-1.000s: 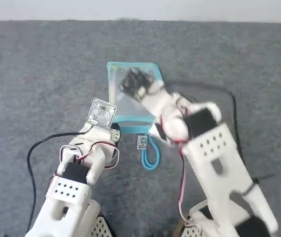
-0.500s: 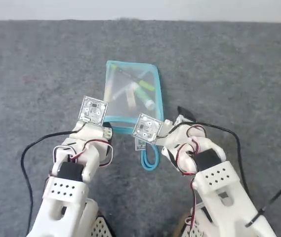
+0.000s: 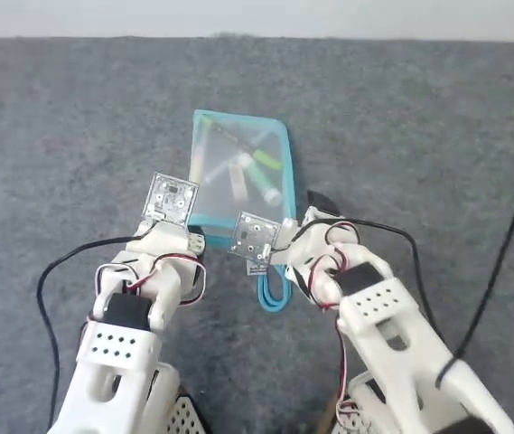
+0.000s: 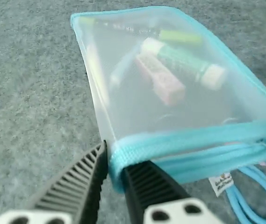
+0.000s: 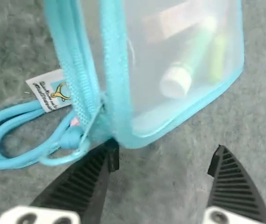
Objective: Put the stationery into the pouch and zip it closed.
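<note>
Left end effector [image 4: 114,163] pinching pouch [image 4: 137,116] corner, right end effector [image 5: 165,151] spread, just beside opposite corner

One pouch [image 4: 133,116], one left claw [image 4: 115,161], one right claw [image 5: 165,151].

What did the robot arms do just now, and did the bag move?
The right gripper pulled back from over the pouch toward the robot. It now sits open at the pouch's near zipper corner, beside the blue strap. The left gripper stayed shut on the pouch's other near corner. The pouch kept its place, with the stationery inside it.
</note>
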